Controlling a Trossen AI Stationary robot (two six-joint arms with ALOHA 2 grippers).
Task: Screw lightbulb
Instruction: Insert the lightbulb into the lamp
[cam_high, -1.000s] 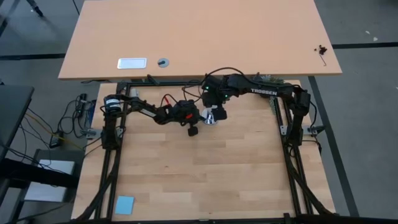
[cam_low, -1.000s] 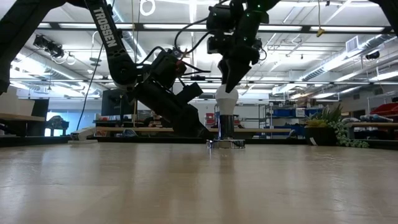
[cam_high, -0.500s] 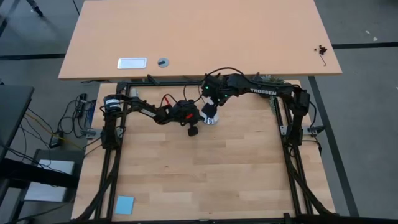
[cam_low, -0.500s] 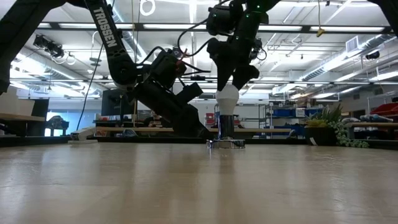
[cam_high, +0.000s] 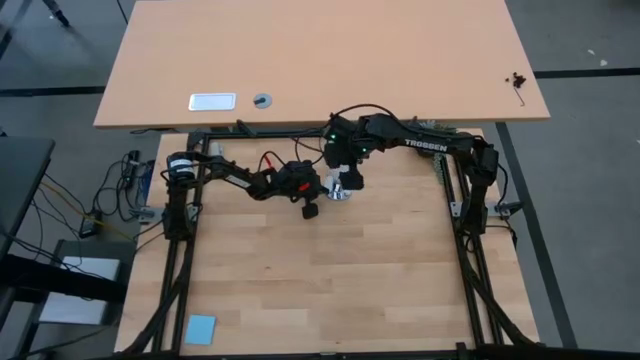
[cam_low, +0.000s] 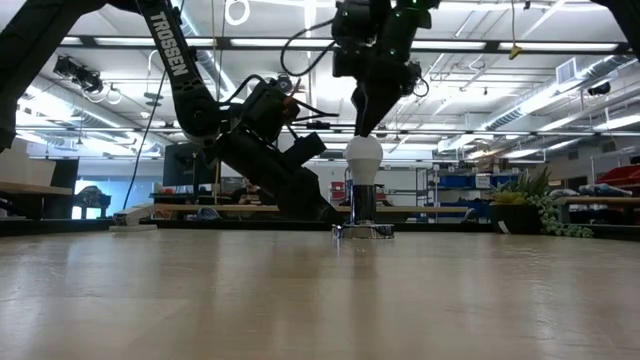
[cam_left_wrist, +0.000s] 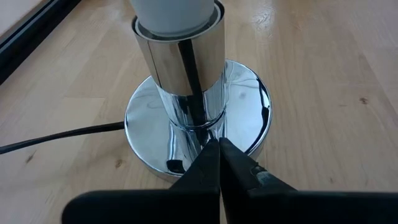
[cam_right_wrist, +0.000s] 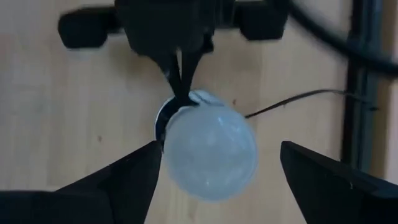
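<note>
The white lightbulb (cam_low: 363, 160) stands upright, its base sunk in a chrome socket tube (cam_left_wrist: 180, 68) on a round silver base disc (cam_left_wrist: 249, 106). A black cord (cam_left_wrist: 62, 135) runs off from the disc. My right gripper (cam_right_wrist: 221, 149) hangs open just above the lightbulb (cam_right_wrist: 211, 155), a finger on either side and clear of it; it is also in the low view (cam_low: 362, 120). My left gripper (cam_left_wrist: 219, 146) is shut, low at the disc on its left side (cam_high: 322, 190). My left gripper rests its shut fingertips (cam_left_wrist: 211, 155) on the top of the base disc (cam_left_wrist: 239, 134), right at the foot of the socket tube. It comes slanting down from the table's left. The disc lies flat on the table.
The wooden table top (cam_high: 330, 280) spreads wide toward the near edge. A blue pad (cam_high: 200, 328) lies at the near left corner. A tan desk (cam_high: 320, 60) stands beyond the far edge. Black frame rails (cam_high: 470, 250) run along both sides.
My right gripper has opened off the lightbulb's top, let it go and risen a little above it. The lightbulb has stayed upright in the socket.
</note>
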